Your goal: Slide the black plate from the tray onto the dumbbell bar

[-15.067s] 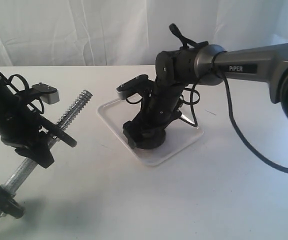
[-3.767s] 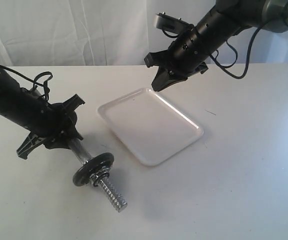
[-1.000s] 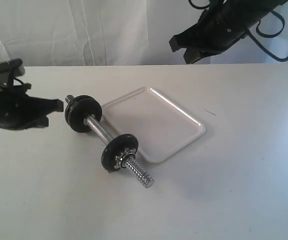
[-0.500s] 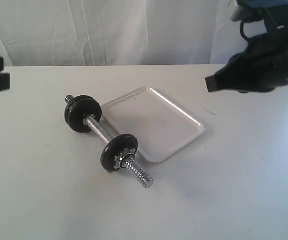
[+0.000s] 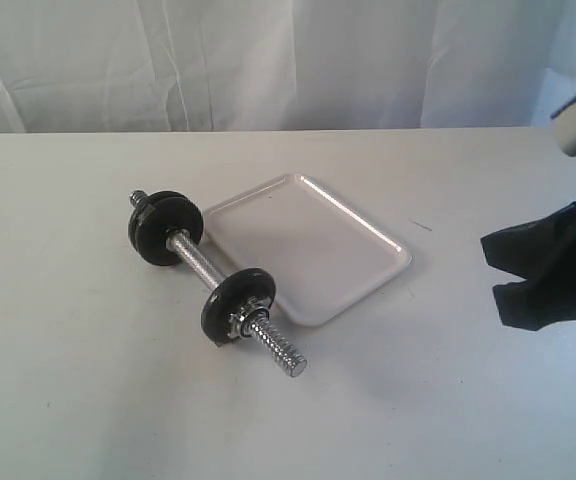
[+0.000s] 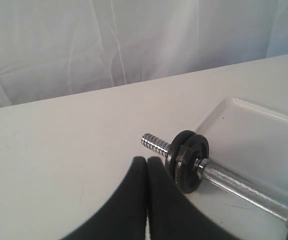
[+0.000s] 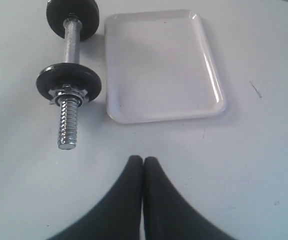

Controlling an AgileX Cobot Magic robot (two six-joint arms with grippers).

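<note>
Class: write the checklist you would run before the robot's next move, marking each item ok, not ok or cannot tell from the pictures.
1. Tray holds no plate: ok, its surface is bare.
2. Black plate sits on the dumbbell bar: ok, the bar passes through it, with a collar nut on its outer side.
3. Collar nut tight: cannot tell.
4. Bar at rest: ok, it lies on the table beside the tray.
5. Left gripper clear of the bar: ok, shut, empty and apart from it.
6. Right gripper clear: ok, shut, empty and apart from bar and tray.
</note>
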